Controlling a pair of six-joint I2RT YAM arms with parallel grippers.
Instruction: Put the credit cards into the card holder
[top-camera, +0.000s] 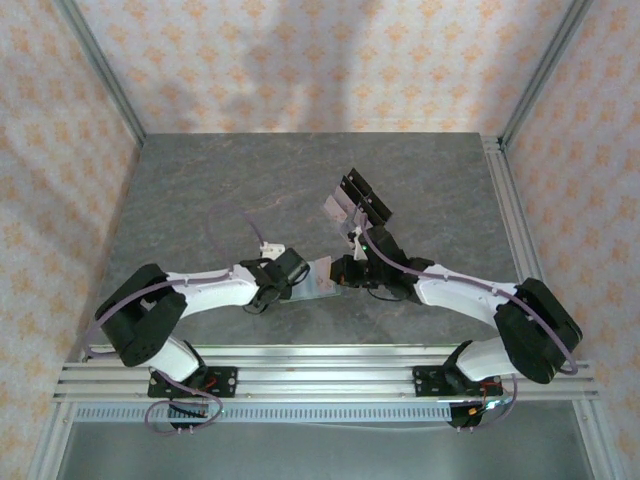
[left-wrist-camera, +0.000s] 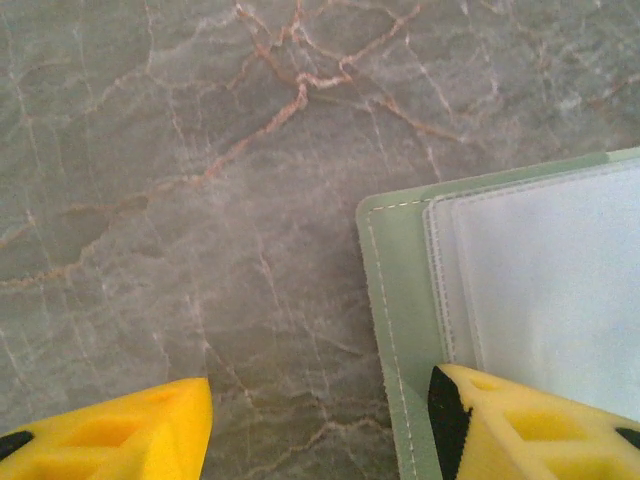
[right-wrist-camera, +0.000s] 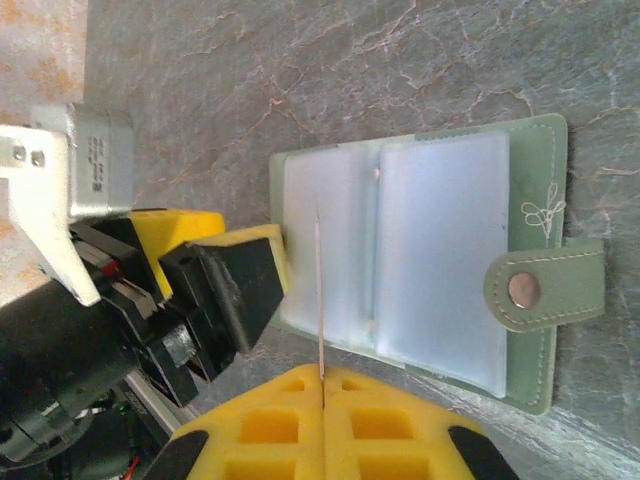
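Note:
The sage-green card holder (right-wrist-camera: 540, 180) lies open on the table, clear sleeves up and snap tab (right-wrist-camera: 545, 290) to one side. My right gripper (right-wrist-camera: 323, 385) is shut on a thin credit card (right-wrist-camera: 319, 290), seen edge-on, its far edge over the holder's left sleeve. My left gripper (left-wrist-camera: 320, 430) is open, one yellow finger (left-wrist-camera: 530, 425) on the holder's (left-wrist-camera: 395, 300) stitched edge and the other over bare table. From above, both grippers meet at the holder (top-camera: 318, 280), the left gripper (top-camera: 290, 278) on its left and the right gripper (top-camera: 345, 270) on its right.
A clear tilted rack with black parts (top-camera: 365, 200) stands behind the right gripper and holds more mauve cards (top-camera: 338, 207). The grey marbled table (top-camera: 200, 200) stretches to the patterned walls. A metal rail (top-camera: 320, 375) runs along the near edge.

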